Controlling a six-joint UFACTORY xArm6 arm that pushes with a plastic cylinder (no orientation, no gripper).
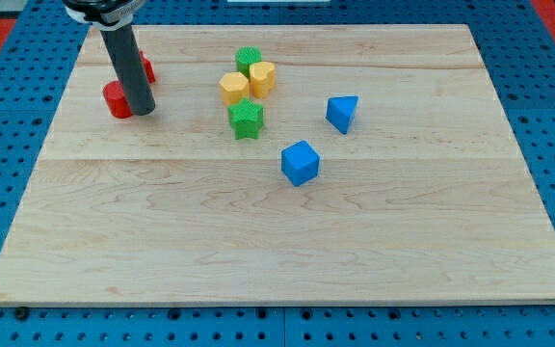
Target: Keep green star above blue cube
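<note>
The green star (pixel 246 119) lies on the wooden board (pixel 277 241), up and to the left of the blue cube (pixel 300 162), a short gap apart. My tip (pixel 143 112) rests at the view's upper left, far left of the green star, next to a red block (pixel 117 100). The rod hides part of another red block (pixel 146 68) behind it.
A second green block (pixel 248 60) sits above a yellow block (pixel 262 76) and another yellow block (pixel 234 88), clustered just above the green star. A blue triangular block (pixel 342 113) lies right of the star. Blue pegboard surrounds the board.
</note>
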